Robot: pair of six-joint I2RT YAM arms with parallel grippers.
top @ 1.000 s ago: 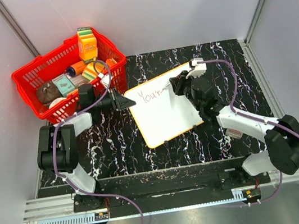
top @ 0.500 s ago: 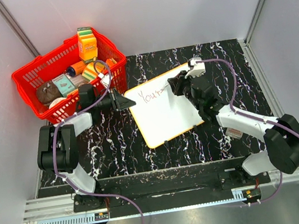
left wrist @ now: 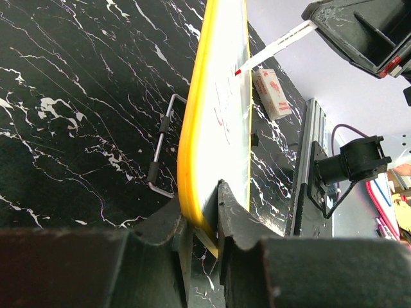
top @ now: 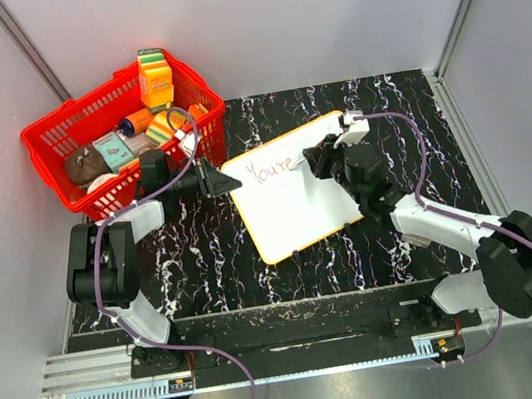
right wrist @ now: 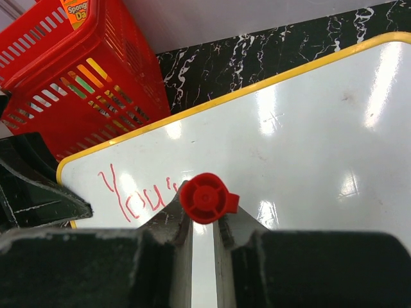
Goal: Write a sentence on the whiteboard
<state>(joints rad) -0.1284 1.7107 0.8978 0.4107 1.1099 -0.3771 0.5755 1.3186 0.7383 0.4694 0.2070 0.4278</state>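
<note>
1. On the black, white-veined desk (top: pixel 205 260), seen from above, the whiteboard (top: pixel 299 216) sits mid-desk, its long axis running from near-left to far-right.
   - The sentence (top: pixel 269 170) reads "You're" in red. It runs along the far long edge, starting by the left corner.
   - The left arm is folded at the elbow above its base and reaches right, with the left gripper (top: pixel 226 182) at the board's left corner.
   - The right arm stretches from its near-right base leftward, with the right gripper (top: pixel 316 158) over the board just past the last letter.
   - A red basket (top: pixel 43 133) of groceries stands far-left, near that corner. Its packages' print is too small to read here.
2. From the left wrist, the board is seen edge-on, its yellow rim running away from the camera.
   - The left jaws are clamped on that rim, one on each face.
   - A marker (left wrist: pixel 276 43) with a white barrel and red tip slants down from the right gripper, its tip at the white face by the lettering. The lettering is unreadable at this angle.
   - A wire bracket (left wrist: pixel 162 138) sticks out from the board's back side.
   - A small white block (left wrist: pixel 270 93) lies on the desk beyond. Its red print is too small to read.
3. From the right wrist, the right jaws are pressed together on the marker, whose red end cap faces the camera.
   - Beyond it "You'" can be read; the cap hides the rest.
   - An orange pack in the basket has a label beginning "Spong".
   - The left gripper's black jaws sit at the board's left corner.
</note>
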